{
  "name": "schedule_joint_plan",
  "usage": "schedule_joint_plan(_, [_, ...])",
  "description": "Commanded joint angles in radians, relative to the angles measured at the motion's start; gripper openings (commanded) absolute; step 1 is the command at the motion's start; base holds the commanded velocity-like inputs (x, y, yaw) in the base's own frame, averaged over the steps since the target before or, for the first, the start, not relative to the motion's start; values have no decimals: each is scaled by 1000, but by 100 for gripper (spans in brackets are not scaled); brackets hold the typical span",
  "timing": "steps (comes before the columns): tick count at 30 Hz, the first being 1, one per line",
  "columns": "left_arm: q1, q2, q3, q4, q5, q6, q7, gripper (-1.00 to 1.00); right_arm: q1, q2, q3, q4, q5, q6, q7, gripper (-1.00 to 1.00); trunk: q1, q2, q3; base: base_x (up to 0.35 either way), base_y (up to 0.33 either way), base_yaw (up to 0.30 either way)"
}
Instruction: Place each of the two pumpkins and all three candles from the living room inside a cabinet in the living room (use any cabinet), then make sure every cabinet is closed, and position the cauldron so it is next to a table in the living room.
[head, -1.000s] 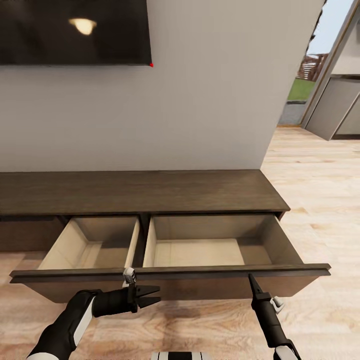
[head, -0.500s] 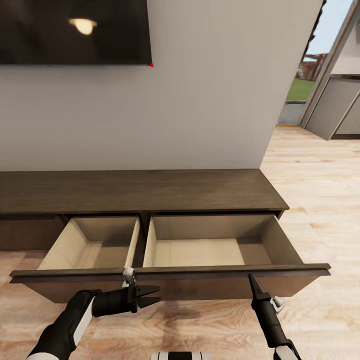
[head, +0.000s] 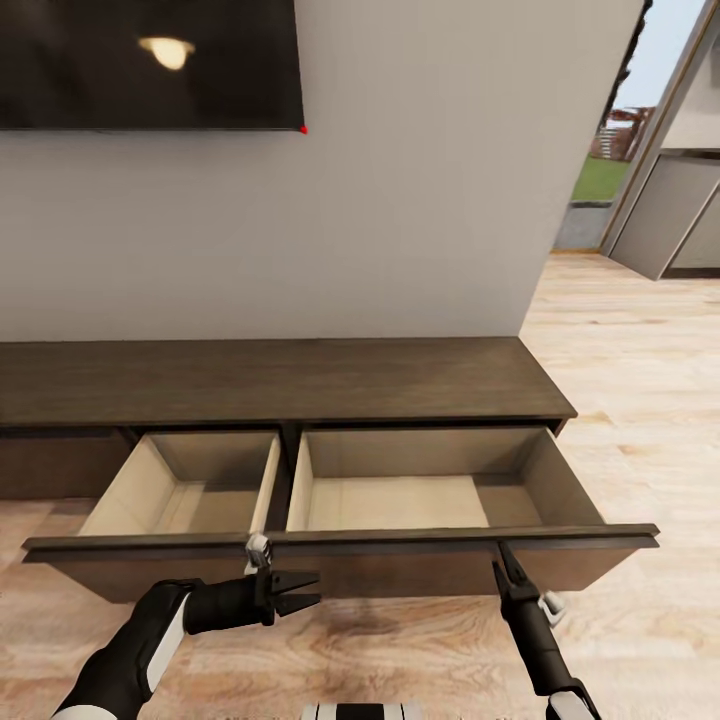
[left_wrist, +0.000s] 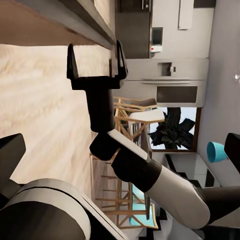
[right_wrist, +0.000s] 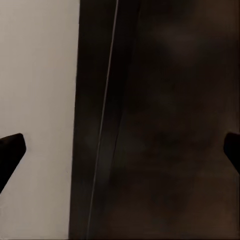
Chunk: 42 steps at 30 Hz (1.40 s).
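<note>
The long dark-brown cabinet (head: 280, 380) stands against the wall with two drawers pulled out, and their pale beige insides (head: 390, 500) are bare. My right gripper (head: 508, 562) points up at the right drawer's front panel (head: 420, 570), open; in the left wrist view its two fingers (left_wrist: 71, 60) stand apart just under the panel's edge. The right wrist view has the dark panel (right_wrist: 165, 125) close up between the open tips. My left gripper (head: 305, 590) hangs open in front of the drawer fronts, holding nothing. Pumpkins, candles, cauldron and table are out of view.
A dark wall screen (head: 150, 60) hangs above the cabinet. Light wood floor (head: 630, 400) runs to the right toward a doorway with grey kitchen units (head: 670, 210). Wooden chairs (left_wrist: 131, 112) and kitchen appliances (left_wrist: 170, 90) appear in the left wrist view.
My right gripper has stayed about where it was, but both its fingers now show apart. The left arm and the drawers look unchanged.
</note>
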Motion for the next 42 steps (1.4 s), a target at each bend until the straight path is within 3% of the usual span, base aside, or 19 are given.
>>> schedule_joint_plan(1, [0,0,0,0,2,10,-2,100,0,0,1,1,-9,6,4,100,0,0,-1,-136,0,0])
schedule_joint_plan(17, [0,1,0,0,2,10,-2,100,-15,0,3,5,-9,7,2,100,0,0,-1,-119,0,0])
schedule_joint_plan(26, [0,-1,0,1,2,10,-2,100,-32,0,81,7,-10,15,-58,100,0,0,-1,-158,0,0])
schedule_joint_plan(34, [0,-4,-1,8,2,9,3,100,-34,0,102,8,-18,132,-88,100,0,0,-1,-74,0,0])
schedule_joint_plan(39, [0,-2,0,11,-1,10,10,100,-34,-1,107,8,-19,160,-93,100,0,0,-1,-4,0,0])
schedule_joint_plan(42, [0,8,1,9,-3,11,11,100,-34,-5,108,10,-16,241,-96,100,0,0,-1,0,0,0])
